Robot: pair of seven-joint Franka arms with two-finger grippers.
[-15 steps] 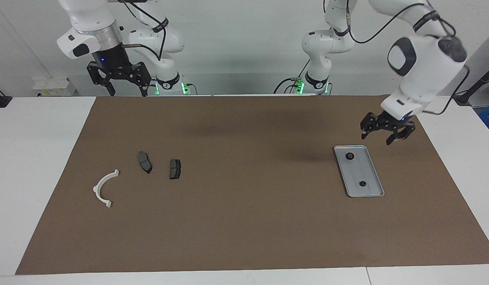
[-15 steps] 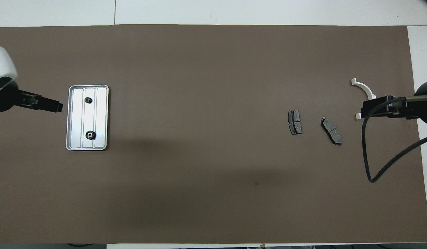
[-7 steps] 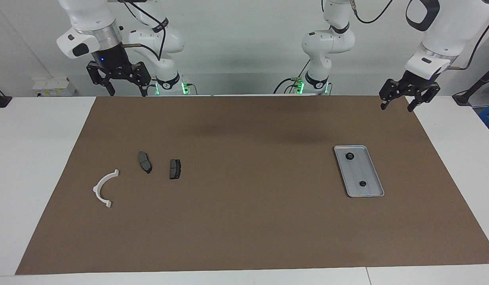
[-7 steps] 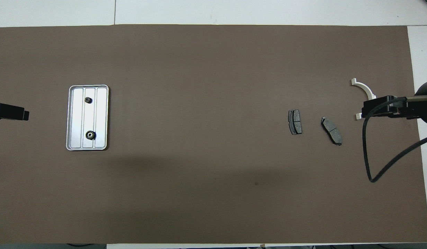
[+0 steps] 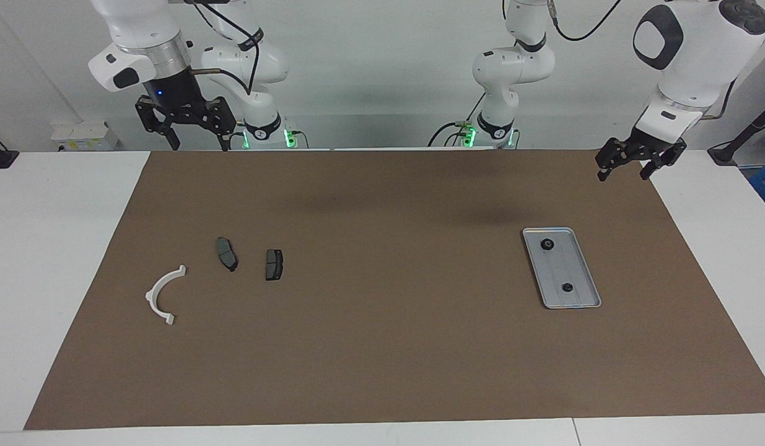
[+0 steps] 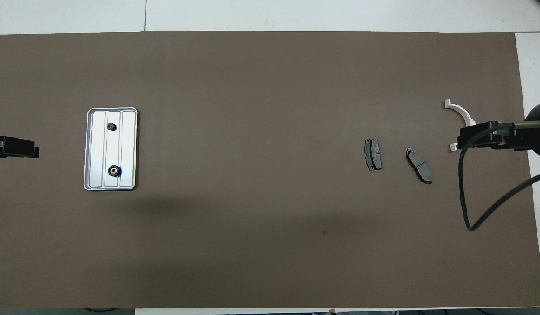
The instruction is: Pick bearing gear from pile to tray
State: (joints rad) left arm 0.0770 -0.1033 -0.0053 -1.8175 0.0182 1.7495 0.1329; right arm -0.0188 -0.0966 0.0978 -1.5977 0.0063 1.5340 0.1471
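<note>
Your left gripper [image 5: 632, 164] is up in the air over the mat's edge at the left arm's end of the desk, about midway between the robots' edge and the far edge, fingers spread, nothing in them. Your right gripper [image 5: 185, 124] waits raised about midway between the robots' edge and the far edge at the right arm's end, jaws wide apart, also empty.

The tray [image 5: 579, 302] sits toward the left arm's end of the desk, lengthwise away from the robots. Two bearing gears are in it: one gear [image 5: 547, 244] at the end nearer the robots, the other gear [image 5: 567, 287] at the end farther from them, well apart from each other.

What's left of the pile, toward the right arm's end: two brake pads [image 5: 274, 264] [image 5: 227, 254] just beside each other, plus the white half-ring bracket [image 5: 161, 296] closer to that end of the desk and a bit farther from the robots. You've got no small black round pieces visible there, so I'd judge the gear moving is likely done.

Risks from here:
- If you go back to the pile, you could grab a pad or the bracket by mistake; none of them is a gear.
- Coming back down over the tray could knock its low rim or nudge a gear out; they're small, round and loose.
- The right arm's dangling cable [image 6: 466, 205] hangs over that end of the mat in the overhead view; a swing could snag it or sweep the bracket.

Writing: none readable on the tray, parts, mat or arms.
</note>
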